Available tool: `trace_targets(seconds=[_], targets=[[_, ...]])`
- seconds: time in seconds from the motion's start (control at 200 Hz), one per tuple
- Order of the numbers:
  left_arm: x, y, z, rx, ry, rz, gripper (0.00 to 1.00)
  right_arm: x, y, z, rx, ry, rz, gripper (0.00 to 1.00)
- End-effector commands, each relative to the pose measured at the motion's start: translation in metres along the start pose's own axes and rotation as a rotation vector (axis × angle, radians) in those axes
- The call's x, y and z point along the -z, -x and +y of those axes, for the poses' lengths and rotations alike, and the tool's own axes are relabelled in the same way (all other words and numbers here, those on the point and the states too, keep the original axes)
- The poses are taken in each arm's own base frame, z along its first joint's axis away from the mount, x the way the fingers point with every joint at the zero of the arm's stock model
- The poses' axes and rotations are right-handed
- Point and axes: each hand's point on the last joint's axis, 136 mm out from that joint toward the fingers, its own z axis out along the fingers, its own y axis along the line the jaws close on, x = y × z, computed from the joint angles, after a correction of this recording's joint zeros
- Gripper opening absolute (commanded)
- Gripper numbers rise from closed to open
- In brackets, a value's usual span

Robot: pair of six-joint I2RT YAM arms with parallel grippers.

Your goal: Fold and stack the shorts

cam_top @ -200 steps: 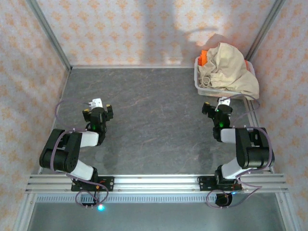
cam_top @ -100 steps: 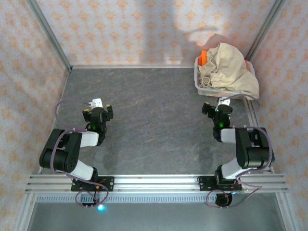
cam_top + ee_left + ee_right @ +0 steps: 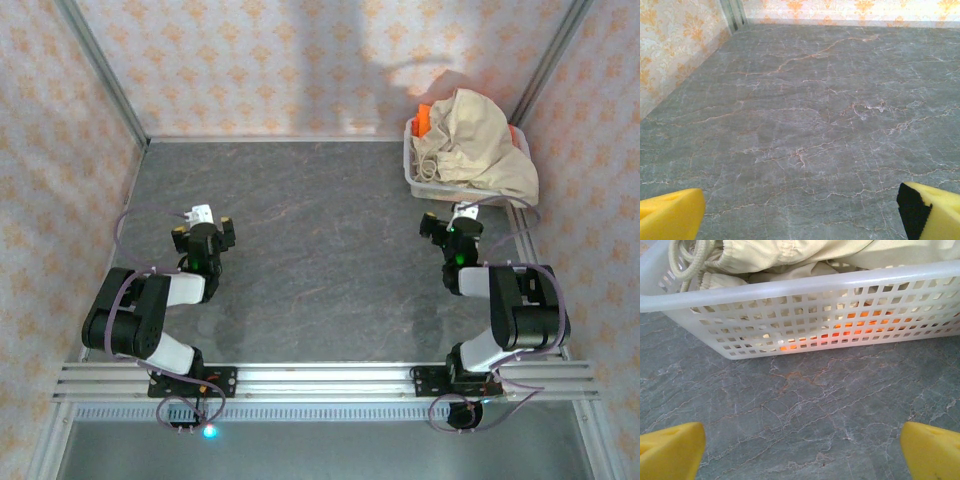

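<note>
Over in the far right corner of the counter [image 3: 320, 240], all the shorts [image 3: 480, 140] are piled in a white perforated basket [image 3: 411, 172]. From above, the beige pair [image 3: 490, 150] sits on top of the heap, all crumpled, and it droops over the basket's right and near rim. Bits of the orange ones [image 3: 424, 118] poke out at the back left of the pile, plus a sliver on the right side.

My right wrist cam is parked just in front of the basket's side, and I can see orange glowing through the little square holes, low down toward the right. A beige waistband and a loop of pale drawstring [image 3: 687, 260] are bunched up at the rim on the left.

My right fingers [image 3: 670, 447] are spread wide with nothing between them. The yellow pads sit at the two bottom corners of the view, over bare grey marble-look counter just short of the basket, not touching it.

My left fingers [image 3: 670, 217] are the same deal: fully released, pads far apart, grasping nothing. They point at the open stretch of counter toward the far left corner, where the patterned walls [image 3: 680, 45] meet. My left arm [image 3: 150, 310] is well apart from the basket, on the other side of the counter.
</note>
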Motion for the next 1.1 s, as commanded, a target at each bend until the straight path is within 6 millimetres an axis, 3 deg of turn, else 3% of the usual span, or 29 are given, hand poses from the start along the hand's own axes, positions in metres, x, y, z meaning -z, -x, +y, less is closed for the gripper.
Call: trace_targets(seconds=[0.0, 0.115, 0.235, 0.37, 0.51, 0.631, 0.786, 0.936, 1.091], targets=[[0.002, 0.016, 0.005, 0.021, 0.016, -0.027, 1.00, 0.005, 0.013, 0.002, 0.003, -0.020, -0.001, 0.99], [0.025, 0.041, 0.019, 0.048, 0.042, -0.052, 1.00, 0.029, 0.036, 0.012, 0.034, -0.018, -0.004, 0.99], [0.062, 0.076, 0.029, 0.154, 0.011, -0.072, 1.00, 0.056, 0.065, 0.026, 0.037, 0.013, -0.010, 0.99], [0.112, 0.111, 0.025, 0.293, -0.154, -0.106, 1.00, 0.077, 0.109, 0.037, 0.042, 0.026, -0.021, 0.99], [0.158, 0.135, 0.010, 0.300, -0.351, -0.100, 1.00, 0.077, 0.157, 0.042, 0.050, -0.008, -0.007, 0.99], [0.182, 0.136, -0.004, 0.238, -0.470, -0.038, 1.00, 0.047, 0.180, 0.038, 0.071, -0.101, 0.074, 0.99], [0.192, 0.129, -0.024, 0.183, -0.580, 0.076, 1.00, -0.004, 0.184, 0.028, 0.045, -0.186, 0.219, 1.00], [0.199, 0.129, -0.035, 0.152, -0.642, 0.155, 1.00, -0.051, 0.166, 0.018, -0.003, -0.219, 0.355, 0.97], [0.201, 0.123, -0.034, 0.119, -0.642, 0.197, 1.00, -0.086, 0.140, 0.020, 0.011, -0.228, 0.463, 0.90]])
